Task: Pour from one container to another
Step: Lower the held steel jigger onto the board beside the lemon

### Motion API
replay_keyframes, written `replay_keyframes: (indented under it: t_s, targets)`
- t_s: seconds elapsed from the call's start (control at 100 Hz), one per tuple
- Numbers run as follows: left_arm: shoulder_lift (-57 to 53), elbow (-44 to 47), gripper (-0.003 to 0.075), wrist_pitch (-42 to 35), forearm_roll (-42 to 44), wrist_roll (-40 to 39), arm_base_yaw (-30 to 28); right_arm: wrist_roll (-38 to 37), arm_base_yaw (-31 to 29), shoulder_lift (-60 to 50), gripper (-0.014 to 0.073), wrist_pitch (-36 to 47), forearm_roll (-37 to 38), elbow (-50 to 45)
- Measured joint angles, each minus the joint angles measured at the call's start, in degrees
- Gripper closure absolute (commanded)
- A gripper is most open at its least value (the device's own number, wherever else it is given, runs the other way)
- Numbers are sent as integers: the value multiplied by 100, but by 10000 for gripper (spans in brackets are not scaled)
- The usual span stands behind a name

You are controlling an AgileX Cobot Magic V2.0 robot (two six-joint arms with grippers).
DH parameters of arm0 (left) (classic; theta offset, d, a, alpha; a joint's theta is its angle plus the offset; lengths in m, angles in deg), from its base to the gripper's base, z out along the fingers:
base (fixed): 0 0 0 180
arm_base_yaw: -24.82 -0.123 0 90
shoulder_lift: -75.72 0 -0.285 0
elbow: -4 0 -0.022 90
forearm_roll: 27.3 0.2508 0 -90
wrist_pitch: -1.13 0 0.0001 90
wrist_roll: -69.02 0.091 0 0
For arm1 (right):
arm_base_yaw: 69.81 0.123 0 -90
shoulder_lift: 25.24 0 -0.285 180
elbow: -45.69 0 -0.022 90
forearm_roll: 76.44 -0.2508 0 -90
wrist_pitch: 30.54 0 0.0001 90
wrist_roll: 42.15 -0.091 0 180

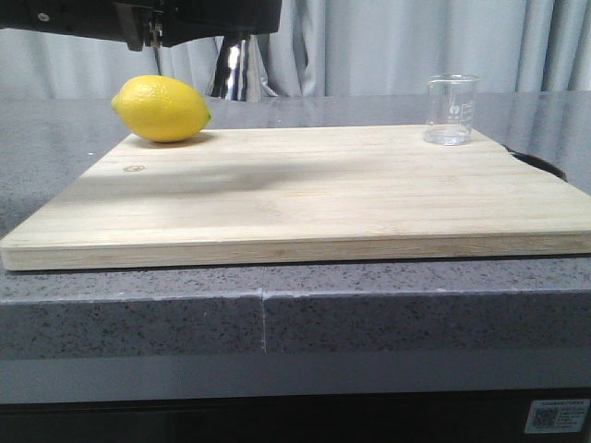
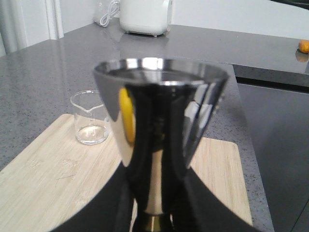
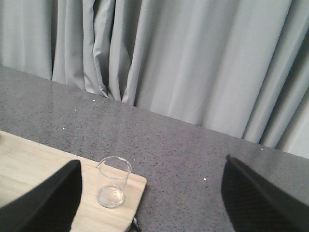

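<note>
The clear glass beaker (image 1: 451,111) stands upright on the back right corner of the wooden board (image 1: 305,198); it also shows as the beaker (image 2: 90,118) and the beaker (image 3: 114,182). It looks nearly empty. The steel jigger (image 2: 159,125) with a gold band at its waist is upright, and my left gripper (image 2: 154,205) is shut on its lower half. In the front view the jigger (image 1: 235,69) shows just right of the lemon, under the dark left arm (image 1: 152,23). My right gripper (image 3: 157,203) is open, above and beside the beaker, holding nothing.
A yellow lemon (image 1: 162,108) lies on the board's back left corner. A dark handle-like piece (image 1: 538,162) sticks out at the board's right edge. A white appliance (image 2: 145,17) sits far off on the counter. Grey curtains (image 3: 193,58) hang behind.
</note>
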Motion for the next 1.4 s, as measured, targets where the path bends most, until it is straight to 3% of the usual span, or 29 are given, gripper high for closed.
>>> replay_keyframes:
  t_s: [0.61, 1.4]
  targets:
    - [0, 0, 739, 0, -113, 579, -136, -24, 0, 0, 62, 0, -11, 0]
    - [0, 0, 739, 0, -117, 561, -136, -24, 0, 0, 62, 113, -11, 0]
